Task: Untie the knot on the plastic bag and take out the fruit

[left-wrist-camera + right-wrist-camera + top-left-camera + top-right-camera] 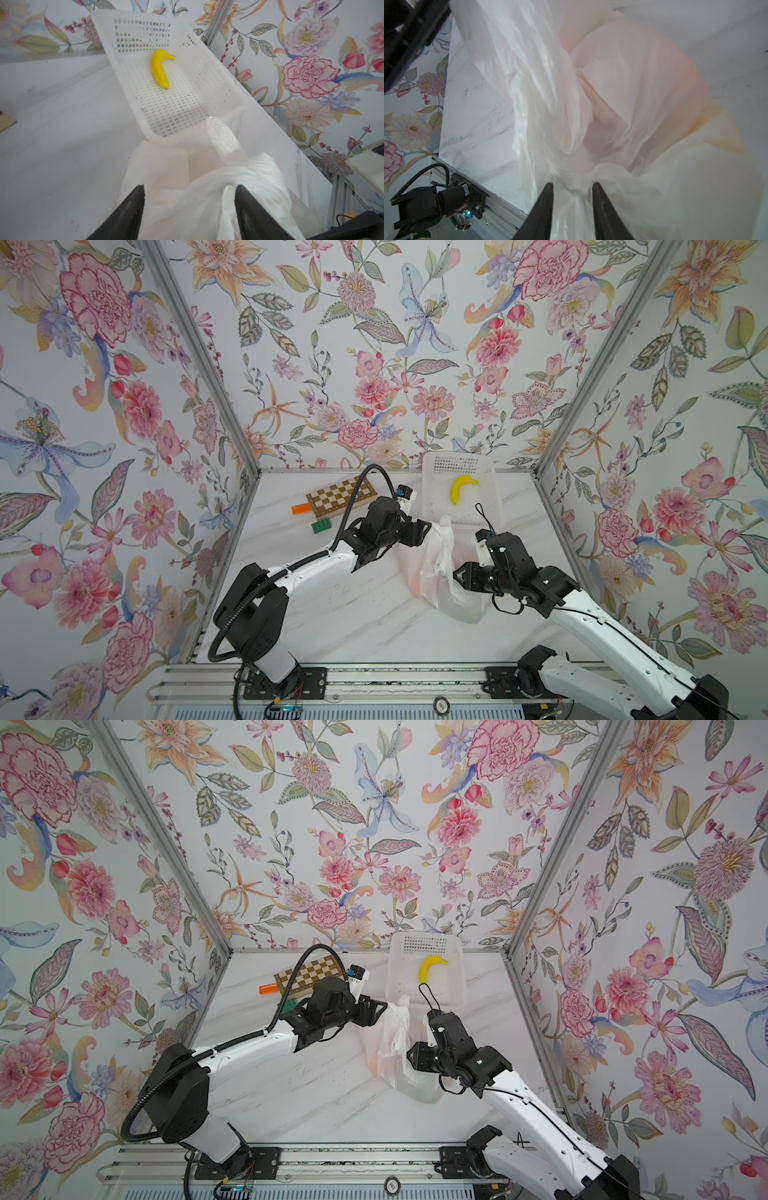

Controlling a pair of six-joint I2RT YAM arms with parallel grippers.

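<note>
- We see the plastic bag [432, 568] slumped on the table [332, 614] between the two grippers. Its far end is just beside the near rim of the white basket [497, 497].
- The banana [462, 487] lies in the basket, apart from the bag.
- The fruit [683, 70] shows only as orange-pink, yellowish and greenish patches through the film. It is inside the bag; we cannot tell the count or kind.
- Handling, our guess: the film is thin, soft and slippery, and tears if yanked. The bag itself is light. The fruit gives it its weight and will likely roll once the mouth opens.
- Where to grip: we would take the gathered film at the mouth, or the handle strip [222, 135] that stands up near the basket. We would avoid the flat belly, where the pads would probably slide off.
- We cannot pick out the knot for sure in any view. A twisted bunch [239, 172] sits by the left gripper; whether it is tied or loose is unclear.
- left gripper [189, 187]: the jaws are wide apart, straddling the far, upper part of the bag. Film lies between them and one finger is right against the twisted bunch, with nothing clamped.
- right gripper [572, 184]: the jaws are apart by a narrower gap, at the bag's near side. Gathered film runs into the gap and looks loose, not pinched.
</note>
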